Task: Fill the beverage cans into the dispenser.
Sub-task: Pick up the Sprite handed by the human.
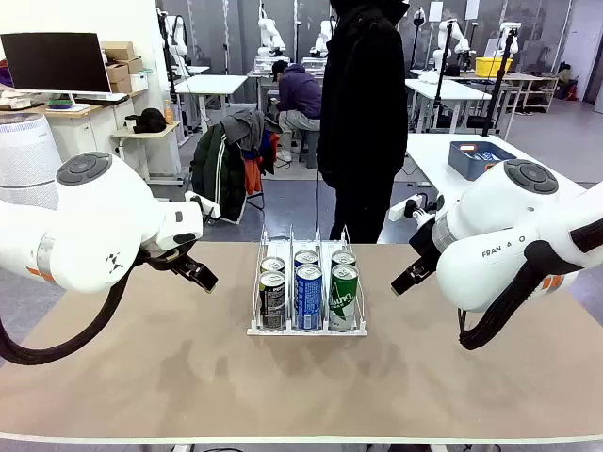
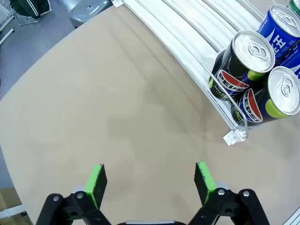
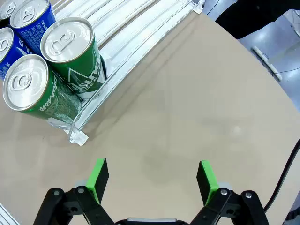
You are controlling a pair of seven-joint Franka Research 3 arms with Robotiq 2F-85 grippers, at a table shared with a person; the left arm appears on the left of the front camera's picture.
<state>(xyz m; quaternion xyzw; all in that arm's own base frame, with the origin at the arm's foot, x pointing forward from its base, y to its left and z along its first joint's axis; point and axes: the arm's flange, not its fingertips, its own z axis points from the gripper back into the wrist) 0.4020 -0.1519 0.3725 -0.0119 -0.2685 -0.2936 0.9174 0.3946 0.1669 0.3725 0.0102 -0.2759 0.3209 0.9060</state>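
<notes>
Front view: beverage cans stand in the dispenser. Left pincer at 9 o'clock, right pincer at 3, both apart.

The table has a plain tan top with a pale rim along its near edge. One thing rests directly on it: the white dispenser. It stands flat midway between the left and right sides, its lanes running from mid-table back to near the far edge. The tan surface spreads out on either side.
</notes>
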